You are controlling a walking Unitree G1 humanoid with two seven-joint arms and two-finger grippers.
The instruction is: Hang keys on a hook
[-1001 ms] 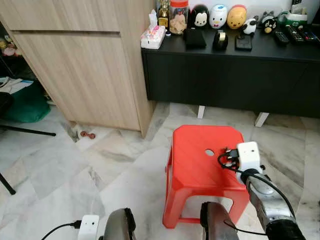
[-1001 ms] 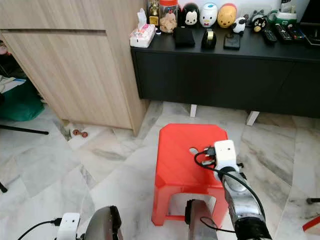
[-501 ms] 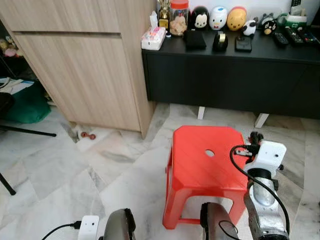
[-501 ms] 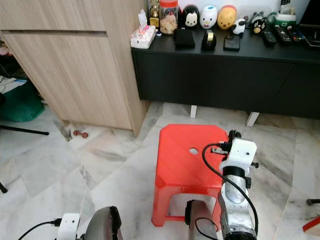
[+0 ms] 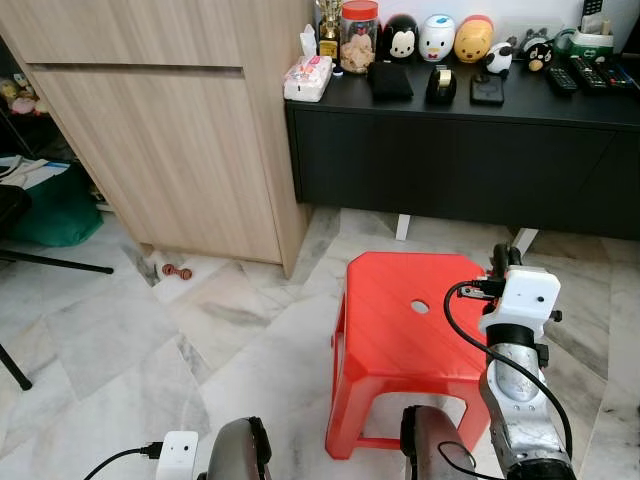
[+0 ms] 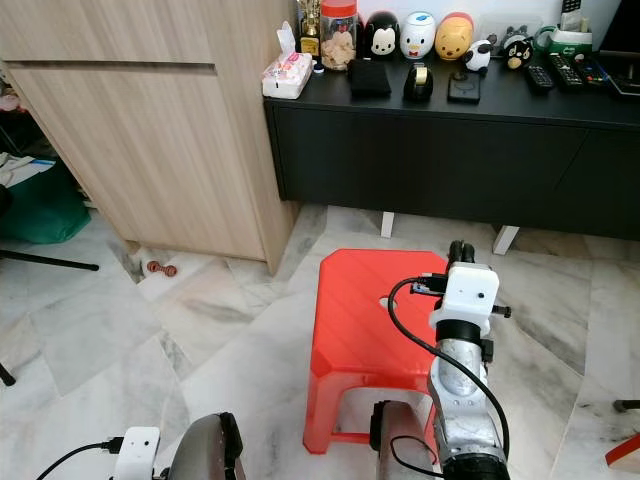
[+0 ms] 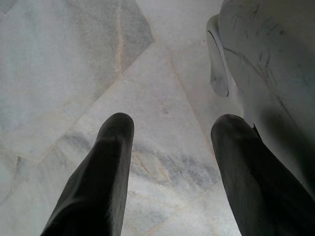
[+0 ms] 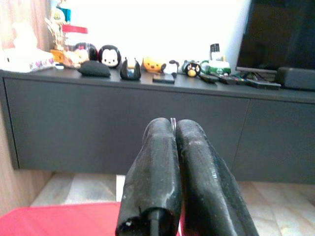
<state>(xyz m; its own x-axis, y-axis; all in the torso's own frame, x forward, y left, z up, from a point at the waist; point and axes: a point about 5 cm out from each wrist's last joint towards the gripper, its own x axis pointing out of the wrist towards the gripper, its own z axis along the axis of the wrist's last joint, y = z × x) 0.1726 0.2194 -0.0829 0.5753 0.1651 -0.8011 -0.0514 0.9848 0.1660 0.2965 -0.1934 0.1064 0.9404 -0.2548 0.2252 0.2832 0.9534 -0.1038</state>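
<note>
Marble floor, red stool [image 5: 400, 320] before a dark sideboard [image 5: 460, 150]. Right gripper [image 8: 173, 129] raised beside the stool, pointing level at the sideboard, fingers pressed together on a thin sliver, probably the keys [image 8: 173, 120]. No hook identifiable ahead. Left gripper [image 7: 170, 128] hangs idle, fingers apart, holding nothing.

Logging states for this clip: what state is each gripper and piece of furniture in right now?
Right gripper: jaws shut, thin sliver, seemingly keys, pinched at tips.
Left gripper: jaws open, hanging over floor.
Red stool: upright.
Wooden cabinet: door closed.
Black sideboard: doors closed.
Jar: lid on.
</note>
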